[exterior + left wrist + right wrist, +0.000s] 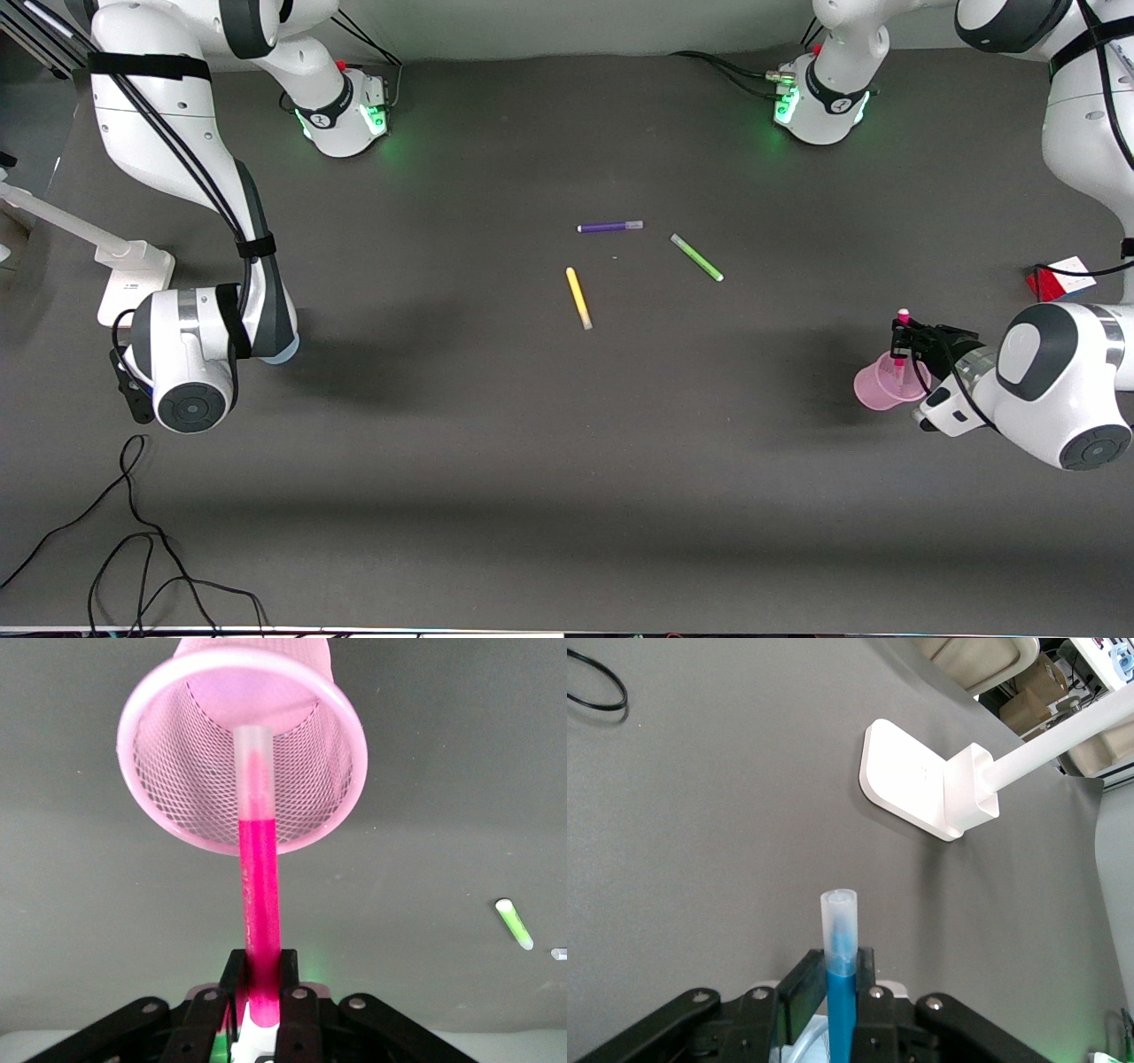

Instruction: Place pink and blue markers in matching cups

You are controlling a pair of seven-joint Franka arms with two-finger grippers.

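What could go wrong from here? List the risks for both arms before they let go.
1. The left gripper holds the pink marker with its pale tip at the rim of the pink cup; the cup looks light, so a nudge might tip it.
2. The right gripper grips the blue marker low; it may tilt on release. The blue cup barely shows beneath, so alignment cannot be checked.
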